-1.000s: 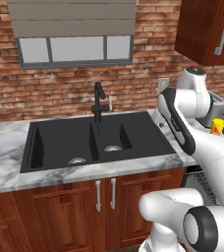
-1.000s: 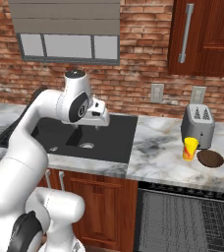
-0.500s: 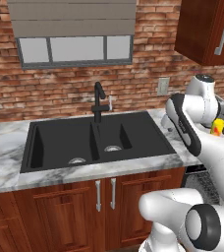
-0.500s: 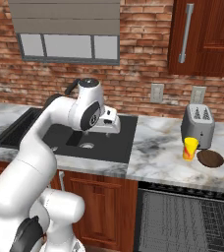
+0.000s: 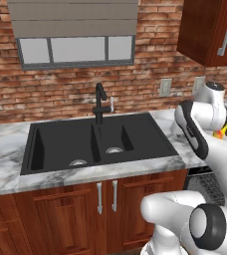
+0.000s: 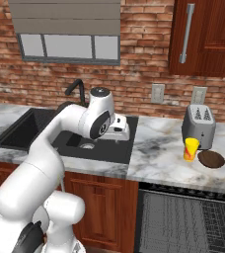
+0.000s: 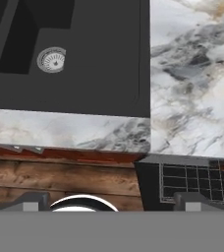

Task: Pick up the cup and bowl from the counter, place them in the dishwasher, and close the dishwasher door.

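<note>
In the right base view the cup (image 6: 191, 148) stands at the right of the frame on the counter (image 6: 159, 153), a small bright yellow-orange tumbler, upright, taller than it is wide. Just to its right lies the bowl (image 6: 211, 158), a shallow dark brown round dish, wider and much lower than the cup; whether the two touch is hard to tell. Behind them, closer to the brick wall, stands a silver toaster (image 6: 199, 126).

The counter is white-and-grey veined marble with a black double sink (image 6: 70, 136) set into its left half. In the lower right of the frame the dishwasher (image 6: 188, 222) stands open, its dark grey wire rack exposed below the counter edge.

The gripper (image 6: 118, 129) hovers in the middle of the frame over the right edge of the sink, well apart from the cup and bowl. In the hand view its two fingertips (image 7: 33, 201) sit far apart at the bottom, jaws wide with nothing between them, above the sink, the marble and a corner of the rack.

In the left base view a sliver of the cup (image 5: 218, 133) peeks out at the right edge behind the arm.
</note>
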Controlling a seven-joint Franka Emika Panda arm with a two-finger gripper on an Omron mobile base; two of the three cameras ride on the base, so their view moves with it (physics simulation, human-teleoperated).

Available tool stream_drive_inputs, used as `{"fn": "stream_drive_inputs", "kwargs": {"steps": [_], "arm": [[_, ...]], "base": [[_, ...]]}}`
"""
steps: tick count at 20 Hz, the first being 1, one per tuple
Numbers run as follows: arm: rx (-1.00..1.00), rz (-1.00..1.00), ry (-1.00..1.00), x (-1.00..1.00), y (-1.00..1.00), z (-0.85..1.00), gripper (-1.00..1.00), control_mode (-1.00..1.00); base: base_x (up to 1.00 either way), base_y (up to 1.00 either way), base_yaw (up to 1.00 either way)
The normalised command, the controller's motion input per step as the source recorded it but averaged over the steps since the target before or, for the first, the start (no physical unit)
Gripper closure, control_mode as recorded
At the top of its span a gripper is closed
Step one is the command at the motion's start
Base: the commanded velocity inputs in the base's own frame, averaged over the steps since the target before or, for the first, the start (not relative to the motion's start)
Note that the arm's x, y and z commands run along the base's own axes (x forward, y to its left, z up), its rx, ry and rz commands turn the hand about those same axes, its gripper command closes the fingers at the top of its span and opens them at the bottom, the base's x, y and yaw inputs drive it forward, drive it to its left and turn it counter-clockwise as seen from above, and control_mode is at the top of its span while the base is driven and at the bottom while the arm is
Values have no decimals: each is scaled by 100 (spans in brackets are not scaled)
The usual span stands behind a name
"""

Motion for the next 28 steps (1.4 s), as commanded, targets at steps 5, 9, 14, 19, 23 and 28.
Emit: {"fn": "stream_drive_inputs", "kwargs": {"steps": [5,9,14,19,23,28], "arm": [[-3,0,0,0,-31,-11,-100,-100],[-5,0,0,0,-27,-5,-100,-100],[-5,0,0,0,-29,0,-100,-100],[0,0,0,1,-37,0,-100,-100],[0,0,0,11,-41,0,-100,-100],[0,0,0,11,-33,0,-100,-100]], "base": [[0,0,0],[0,0,0],[0,0,0],[0,0,0],[0,0,0],[0,0,0]]}}
